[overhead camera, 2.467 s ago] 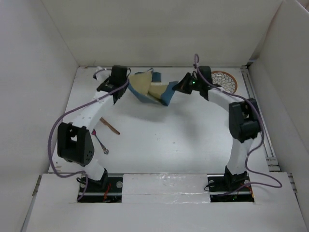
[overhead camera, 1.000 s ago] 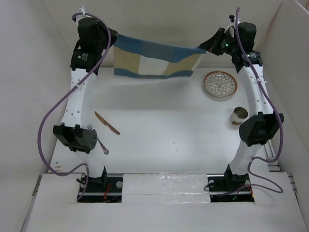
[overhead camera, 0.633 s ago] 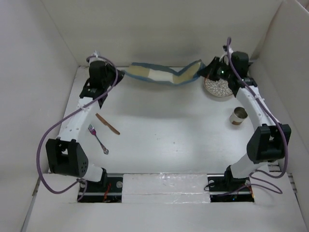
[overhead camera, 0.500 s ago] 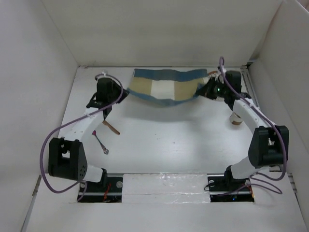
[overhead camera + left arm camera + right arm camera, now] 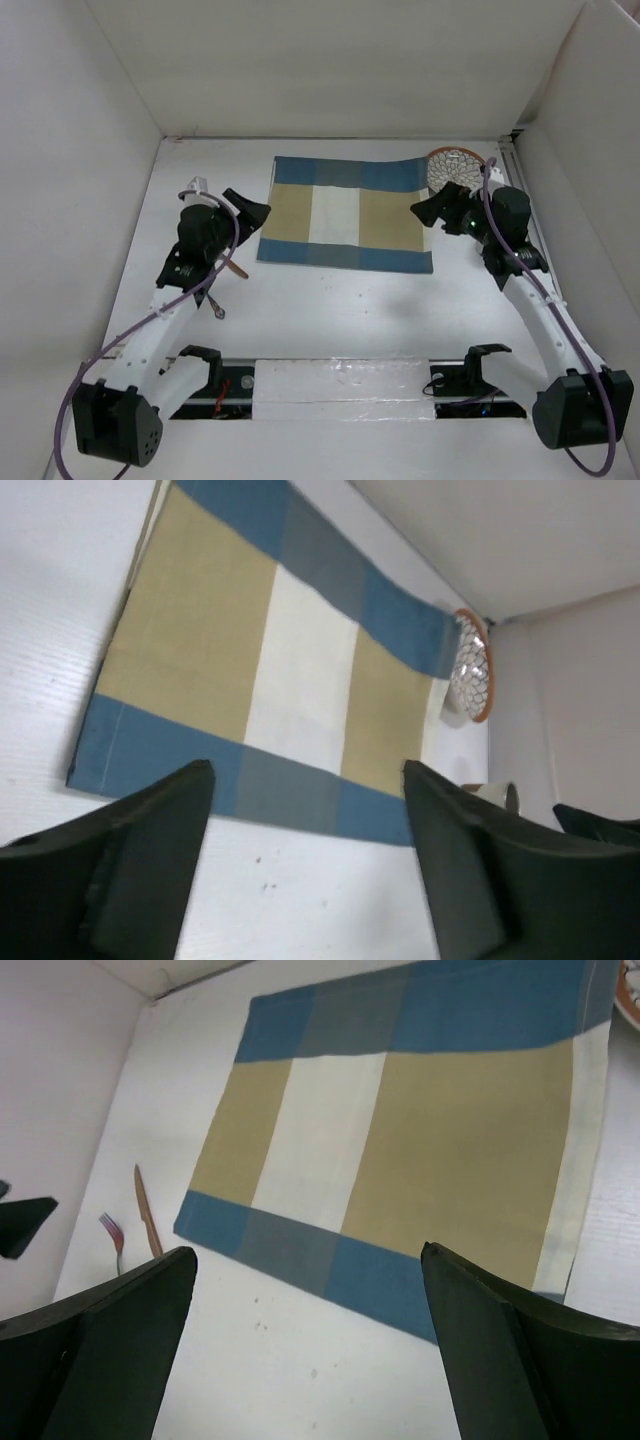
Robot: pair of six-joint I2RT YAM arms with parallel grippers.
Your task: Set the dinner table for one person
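Note:
The dinner table (image 5: 330, 310) is a flat white top. A blue-and-beige checked placemat (image 5: 345, 213) lies spread flat on it, its far right corner resting over the rim of a patterned plate (image 5: 457, 165). My left gripper (image 5: 250, 208) hovers open just off the mat's left edge, holding nothing. My right gripper (image 5: 430, 205) is open at the mat's right edge, also with nothing in it. In the left wrist view the open left gripper (image 5: 308, 780) frames the placemat's (image 5: 300, 670) near edge. The right gripper (image 5: 308, 1260) does the same over the placemat (image 5: 400, 1130).
A wooden knife (image 5: 146, 1210) and a fork (image 5: 112, 1230) lie on the table left of the mat, partly under my left arm in the top view. A metal cup (image 5: 492, 794) stands near the plate (image 5: 472, 665). White walls enclose the table.
The placemat, held stretched in the air between both shut grippers, came down and now lies flat. Both grippers opened, let go of it and drew back toward the near side.

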